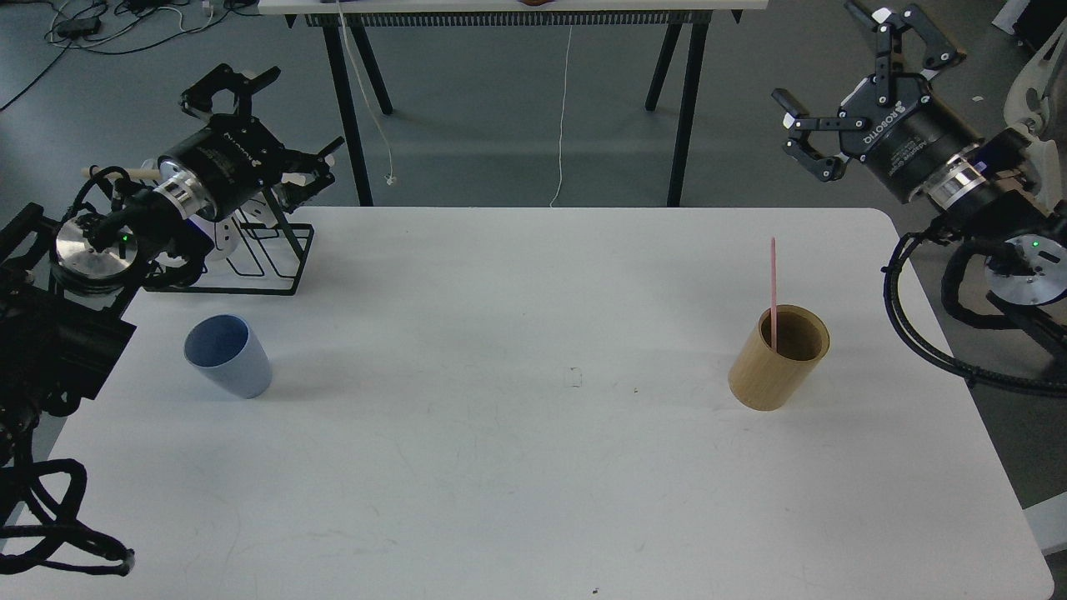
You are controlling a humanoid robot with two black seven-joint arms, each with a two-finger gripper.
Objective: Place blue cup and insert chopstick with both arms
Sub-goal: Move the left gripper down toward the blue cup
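Pale-blue cup (227, 356), pink chopstick (773, 292), tan, seemingly wooden holder (777, 360), plain white table (533, 467), black wire rack (262, 258)

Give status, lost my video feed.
Left gripper and right gripper open, raised, empty. Blue cup upright on table, untouched. Chopstick in tan holder. Nothing between.

Blue cup and pink chopstick, well apart on the table.
The pale-blue cup (227, 356) is seen upright and empty at the left; the chopstick (773, 293) is stood inside the tan cylinder (778, 358) at the right.
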